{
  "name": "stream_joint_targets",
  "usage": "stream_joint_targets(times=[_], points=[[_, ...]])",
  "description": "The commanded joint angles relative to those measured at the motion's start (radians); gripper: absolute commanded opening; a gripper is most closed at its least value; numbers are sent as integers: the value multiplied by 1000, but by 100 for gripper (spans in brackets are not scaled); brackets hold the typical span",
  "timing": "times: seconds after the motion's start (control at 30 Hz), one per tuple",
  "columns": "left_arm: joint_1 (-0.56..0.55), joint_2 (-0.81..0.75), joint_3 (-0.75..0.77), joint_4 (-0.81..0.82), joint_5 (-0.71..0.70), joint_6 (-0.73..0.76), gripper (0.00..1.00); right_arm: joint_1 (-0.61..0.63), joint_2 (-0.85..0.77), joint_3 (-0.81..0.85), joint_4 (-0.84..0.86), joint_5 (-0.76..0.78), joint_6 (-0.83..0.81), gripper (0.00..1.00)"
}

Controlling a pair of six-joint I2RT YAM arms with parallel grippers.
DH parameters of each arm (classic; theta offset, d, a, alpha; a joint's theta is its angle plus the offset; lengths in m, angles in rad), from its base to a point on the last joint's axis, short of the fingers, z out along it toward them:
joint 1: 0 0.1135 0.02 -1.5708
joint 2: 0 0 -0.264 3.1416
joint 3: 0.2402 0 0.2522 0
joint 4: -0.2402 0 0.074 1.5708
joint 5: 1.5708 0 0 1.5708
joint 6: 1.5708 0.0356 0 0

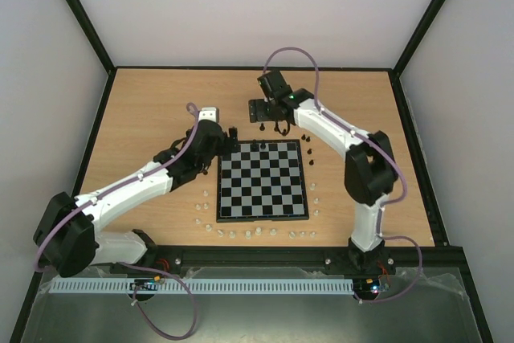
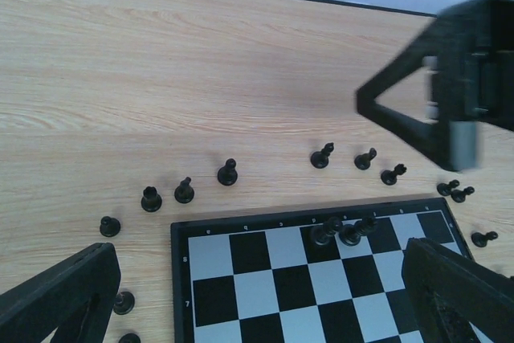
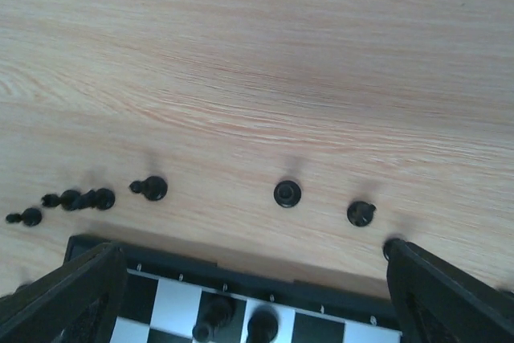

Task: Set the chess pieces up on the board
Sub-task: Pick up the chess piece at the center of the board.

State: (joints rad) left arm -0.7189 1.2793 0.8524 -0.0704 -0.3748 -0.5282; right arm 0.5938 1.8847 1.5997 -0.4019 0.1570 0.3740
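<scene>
Standing by the table (image 1: 161,110), I am seeing both arms reaching to the far edge of the board (image 1: 265,190), which is lying flat in the middle of the wood. The left gripper (image 2: 259,279) is hanging over the board's far left corner with its fingers spread wide and nothing between them. The right gripper (image 3: 253,259) is hovering just beyond the far border, and it too is gaping open and carrying nothing.

Only two black pieces (image 2: 325,232) are standing on the board, close together in the far row. The rest are lying scattered on the bare wood in a loose arc just past that far edge and round its corners. The white pieces (image 1: 233,234) are strung along the near and side edges.

To my eye, most of the job is yet to be done, and crowding is looking like the worst danger. Both tools are working the same narrow strip, so an arm swinging in could be striking the other. Each figure is far smaller than a finger, so a wide jaw coming down could be knocking a neighbour flat or sweeping it away. A pinch landing off-centre could be squirting the figure out sideways. Some of the loose ones seem to be lying tipped over, which is making a clean hold harder. Setting another figure beside the pair on the board is risking toppling them both.
</scene>
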Motion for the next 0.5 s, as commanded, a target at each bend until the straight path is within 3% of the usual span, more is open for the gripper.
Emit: stream_joint_targets(times=[0.0,0.23,0.47], points=[[4,-22,-10,28,31,-19,99,-17,133,114,-121,-56,-16,87],[4,-68,-18,20,12,-18,99,-17,323,256,-182,-78,-13,69],[4,-76,-15,15,11,-16,99,-17,397,323,-195,-44,-11,57]])
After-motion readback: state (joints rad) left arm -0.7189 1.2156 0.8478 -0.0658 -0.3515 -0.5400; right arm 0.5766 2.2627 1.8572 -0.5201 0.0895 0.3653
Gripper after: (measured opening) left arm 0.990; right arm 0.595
